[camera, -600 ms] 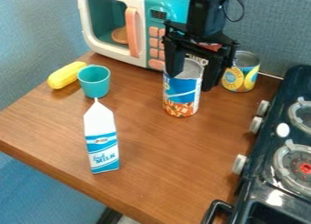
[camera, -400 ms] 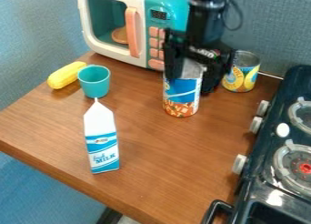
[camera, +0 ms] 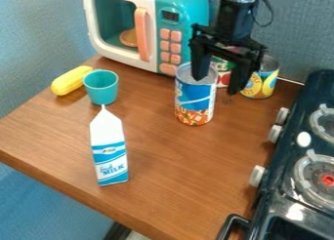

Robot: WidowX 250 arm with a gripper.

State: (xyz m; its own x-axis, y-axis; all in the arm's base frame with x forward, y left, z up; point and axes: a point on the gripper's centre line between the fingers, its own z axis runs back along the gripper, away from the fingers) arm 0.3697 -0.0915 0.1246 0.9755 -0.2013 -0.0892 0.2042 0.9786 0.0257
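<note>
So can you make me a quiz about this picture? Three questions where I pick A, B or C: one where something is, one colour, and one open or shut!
1. What is the long yellow plastic toy right beside?
A) the stove
B) the milk carton's bottom
C) the round teal plastic cup

2. What colour is the long door handle on the boxy toy microwave?
A) peachy pink
B) black
C) green

3. How is the black end effector?
A) shut tight
B) open
C) shut on the cup

Answers:
1. C: the toy's upper end is by the cup.
2. A: the handle looks peachy pink.
3. B: its two fingers hang apart.
</note>
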